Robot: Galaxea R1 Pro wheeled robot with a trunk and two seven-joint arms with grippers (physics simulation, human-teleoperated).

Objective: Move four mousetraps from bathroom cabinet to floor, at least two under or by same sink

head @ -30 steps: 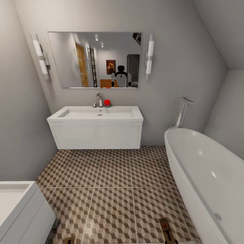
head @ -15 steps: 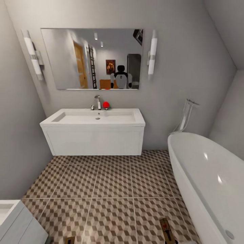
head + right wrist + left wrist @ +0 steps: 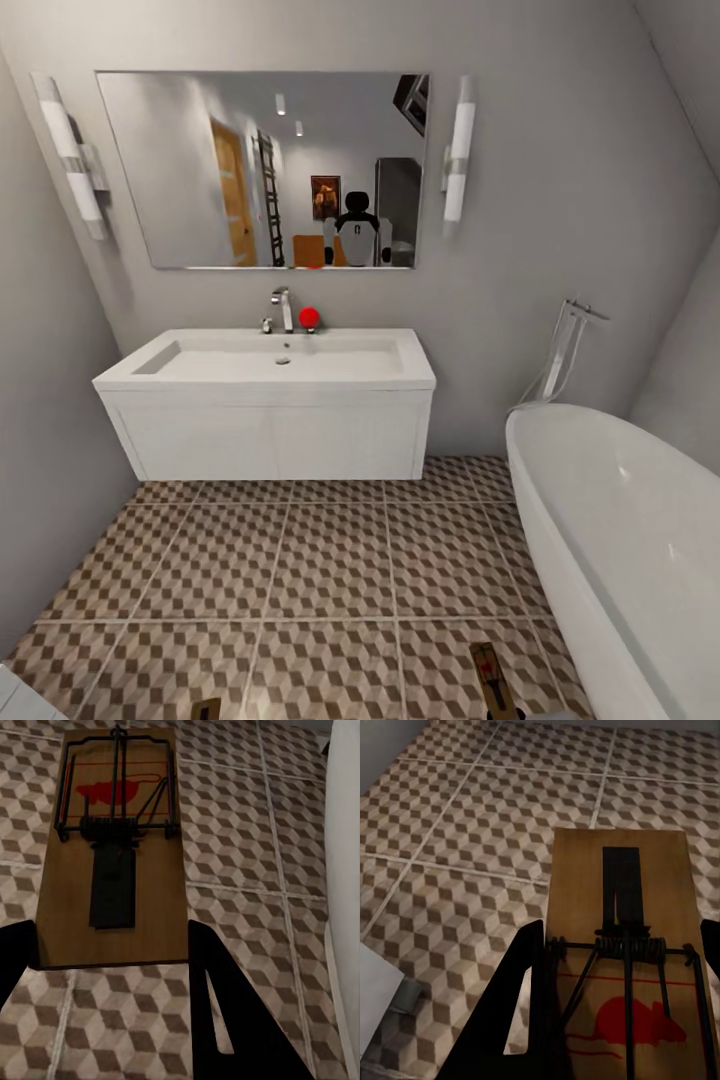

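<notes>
Two mousetraps are in hand above the bathroom floor (image 3: 330, 560). In the left wrist view, my left gripper (image 3: 622, 930) is shut on a brown wooden mousetrap (image 3: 619, 892) with dark wire and a red mouse mark, its black fingers (image 3: 510, 1020) along the board's sides. My right gripper (image 3: 109, 930) is shut on another mousetrap (image 3: 112, 847) the same way. The head view shows their ends at the bottom edge, the right mousetrap (image 3: 490, 680) and the left mousetrap (image 3: 206, 710). The bathroom sink (image 3: 270, 400) stands ahead against the far wall. The cabinet is under the sink.
A white bathtub (image 3: 620, 540) fills the right side, with a chrome tap pipe (image 3: 565, 350) behind it. A mirror (image 3: 265, 170) hangs over the sink, and a red ball (image 3: 309, 317) sits by the tap. A white unit's corner (image 3: 12, 700) shows at lower left.
The camera has moved forward towards the sink, which now looks larger and lower. The white unit at lower left has slid almost out of the picture. Both traps stay held.
</notes>
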